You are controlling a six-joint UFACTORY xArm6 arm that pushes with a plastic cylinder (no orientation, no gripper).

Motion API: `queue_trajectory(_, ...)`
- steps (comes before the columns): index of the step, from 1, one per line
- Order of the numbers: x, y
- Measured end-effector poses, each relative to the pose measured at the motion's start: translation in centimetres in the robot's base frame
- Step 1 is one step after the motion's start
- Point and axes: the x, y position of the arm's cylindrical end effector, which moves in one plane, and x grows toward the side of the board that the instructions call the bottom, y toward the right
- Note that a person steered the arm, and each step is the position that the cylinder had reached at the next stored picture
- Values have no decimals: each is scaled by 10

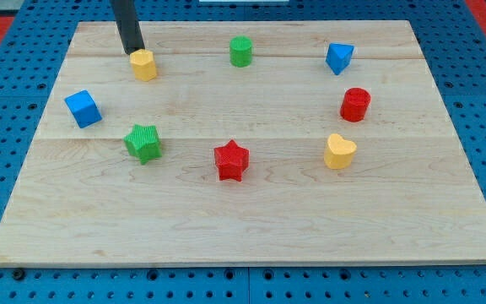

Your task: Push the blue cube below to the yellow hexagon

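Observation:
The blue cube [83, 108] lies near the board's left edge. The yellow hexagon [143, 64] lies up and to the right of it, near the view's top. My tip [132, 51] stands just at the hexagon's upper left, touching or almost touching it. The tip is well above and to the right of the blue cube, apart from it.
A green star [143, 142] lies right of and below the blue cube. A red star [231, 160], a yellow heart [339, 151], a red cylinder [355, 104], a blue triangular block [339, 57] and a green cylinder [241, 51] are spread over the wooden board [243, 228].

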Motion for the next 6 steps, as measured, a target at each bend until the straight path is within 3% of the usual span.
queue_trajectory(1, -28, 13)
queue_trajectory(2, -41, -57)
queue_trajectory(4, 92, -130)
queue_trajectory(6, 174, -93)
